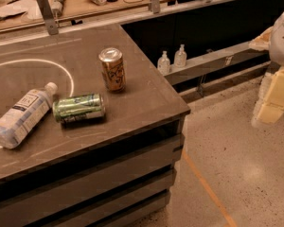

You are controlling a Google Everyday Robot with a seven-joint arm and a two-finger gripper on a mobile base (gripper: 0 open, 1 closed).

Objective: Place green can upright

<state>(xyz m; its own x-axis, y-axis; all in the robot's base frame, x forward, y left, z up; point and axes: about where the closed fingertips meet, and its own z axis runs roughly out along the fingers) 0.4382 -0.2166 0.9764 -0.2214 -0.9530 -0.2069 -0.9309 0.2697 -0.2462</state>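
Observation:
The green can [79, 108] lies on its side on the dark table [146, 103], near the front middle, with its long axis running left to right. My gripper [270, 103] shows at the right edge of the camera view as pale yellow blocks below a white arm segment. It hangs over the floor, far to the right of the table and well apart from the can, and holds nothing that I can see.
An orange-brown can [113, 69] stands upright just behind and to the right of the green can. A clear plastic bottle [22, 116] lies on its side, its cap close to the green can's left end. Two small bottles [172, 59] stand on a ledge beyond the table's right edge.

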